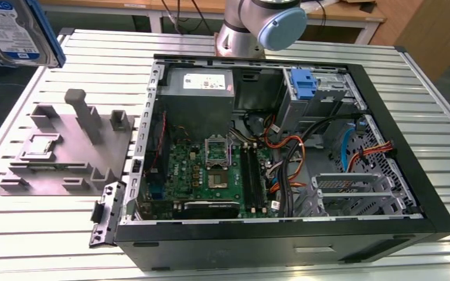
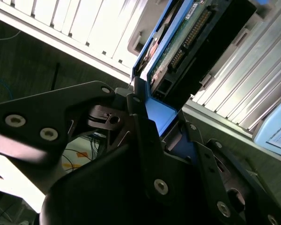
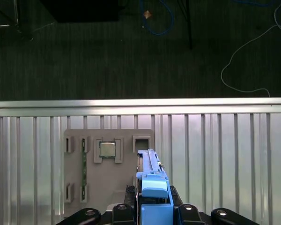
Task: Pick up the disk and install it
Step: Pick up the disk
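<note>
The disk (image 1: 10, 32) hangs in the air at the exterior view's upper left, above the table's corner, with its white-and-blue label facing the camera and a blue frame along its edge. In the first wrist view the disk (image 3: 152, 173) stands on edge over the grey fixture, and my gripper (image 3: 152, 199) is shut on its blue frame. The second wrist view has the disk (image 2: 187, 37) with its circuit-board side and connector showing, gripped at the blue frame by my gripper (image 2: 152, 108).
An open computer case (image 1: 436, 193) lies on the slatted metal table (image 1: 45, 234), with a motherboard (image 1: 209, 175), cables, a metal drive cage (image 1: 358, 193) and an upright blue latch piece (image 1: 304, 85). A grey fixture (image 1: 68, 152) sits left of it. The arm's base (image 1: 260, 26) stands behind.
</note>
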Controlling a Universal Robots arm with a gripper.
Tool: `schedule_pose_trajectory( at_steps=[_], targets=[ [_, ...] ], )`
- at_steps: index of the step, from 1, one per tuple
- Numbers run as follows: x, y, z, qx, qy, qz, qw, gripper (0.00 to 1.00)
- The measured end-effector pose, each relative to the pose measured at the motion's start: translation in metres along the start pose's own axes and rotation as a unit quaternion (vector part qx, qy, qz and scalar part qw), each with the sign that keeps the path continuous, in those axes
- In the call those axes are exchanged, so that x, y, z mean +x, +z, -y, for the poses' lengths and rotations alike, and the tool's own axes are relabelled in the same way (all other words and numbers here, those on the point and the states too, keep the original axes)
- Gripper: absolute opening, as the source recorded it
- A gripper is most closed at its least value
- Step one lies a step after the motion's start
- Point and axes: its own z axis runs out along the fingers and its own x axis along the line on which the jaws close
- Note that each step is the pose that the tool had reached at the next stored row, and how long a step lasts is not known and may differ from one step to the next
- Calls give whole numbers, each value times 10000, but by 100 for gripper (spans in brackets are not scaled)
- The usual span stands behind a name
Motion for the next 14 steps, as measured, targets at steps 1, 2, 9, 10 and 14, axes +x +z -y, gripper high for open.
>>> schedule_pose_trajectory(
  at_steps=[1,2,9,10,14],
  targets=[
    [0,-14,0,0,0,0,10000,36],
    [-1,-28,0,0,0,0,10000,36],
    [-3,-119,0,0,0,0,10000,36],
    [-3,-133,-1,0,0,0,10000,36],
    [-4,-182,-1,0,0,0,10000,36]
  ],
)
